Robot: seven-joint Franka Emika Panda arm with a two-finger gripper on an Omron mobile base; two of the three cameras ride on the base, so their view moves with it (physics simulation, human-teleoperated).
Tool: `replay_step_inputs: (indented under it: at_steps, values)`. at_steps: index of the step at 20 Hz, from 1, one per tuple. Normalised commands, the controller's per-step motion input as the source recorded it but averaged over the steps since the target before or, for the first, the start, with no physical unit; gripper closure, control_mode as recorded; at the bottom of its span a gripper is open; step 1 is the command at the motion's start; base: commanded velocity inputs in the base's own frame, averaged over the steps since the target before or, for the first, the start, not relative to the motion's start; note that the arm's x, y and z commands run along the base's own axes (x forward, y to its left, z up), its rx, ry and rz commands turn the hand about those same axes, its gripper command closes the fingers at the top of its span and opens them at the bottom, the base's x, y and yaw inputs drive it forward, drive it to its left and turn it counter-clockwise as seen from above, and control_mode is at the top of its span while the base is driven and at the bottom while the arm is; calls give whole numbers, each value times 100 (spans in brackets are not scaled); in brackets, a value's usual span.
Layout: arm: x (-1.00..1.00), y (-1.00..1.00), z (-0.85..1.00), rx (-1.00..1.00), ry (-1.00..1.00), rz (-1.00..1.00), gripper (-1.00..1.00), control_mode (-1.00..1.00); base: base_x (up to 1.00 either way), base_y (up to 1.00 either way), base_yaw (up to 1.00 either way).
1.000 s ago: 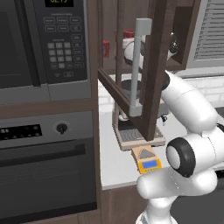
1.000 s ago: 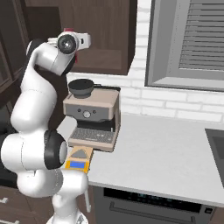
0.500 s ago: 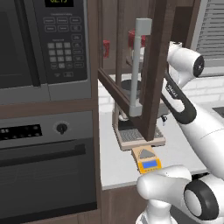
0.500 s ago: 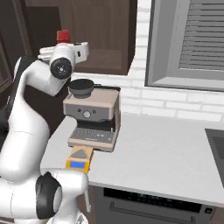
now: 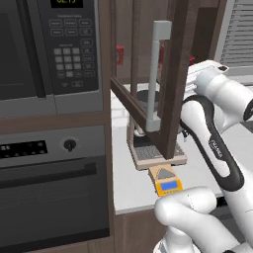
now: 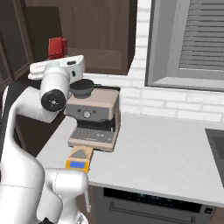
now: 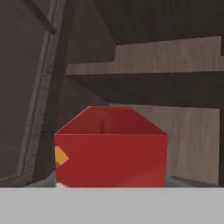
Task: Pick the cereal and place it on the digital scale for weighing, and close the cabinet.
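Observation:
The cereal (image 7: 110,151), a red box, sits right at the bottom of the hand view with the dark cabinet shelves behind it. In the right base view the cereal (image 6: 57,46) shows just above the white hand. My gripper (image 5: 196,68) is shut on it at the cabinet's open front; the fingers are hidden. The cabinet door (image 5: 170,74) stands swung out, its silver bar handle (image 5: 157,74) facing me. On the counter below, in front of the coffee machine, lies the orange digital scale (image 5: 168,183) (image 6: 78,161) with its blue display.
A coffee machine (image 6: 94,113) stands under the cabinet, right behind the scale. A small red item (image 5: 120,54) sits deeper on the shelf behind the glass. Microwave (image 5: 44,49) and oven (image 5: 49,188) are to the left, and a shuttered window (image 6: 192,39) to the right.
The arm has swung right and a little down, carrying the cereal from deep on the shelf toward the cabinet's open front. The small red item stayed put.

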Motion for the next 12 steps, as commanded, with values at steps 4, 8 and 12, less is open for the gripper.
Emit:
replay_step_inputs:
  at_steps: [4, 8, 12]
  values:
    - [-100, -40, 19, 0, 16, 2, 100, -100, 0, 0, 0]
    - [-100, -34, 5, 0, 18, 14, 100, -100, 0, 0, 0]
    - [-100, -42, -24, -2, 11, 33, 100, -100, 0, 0, 0]
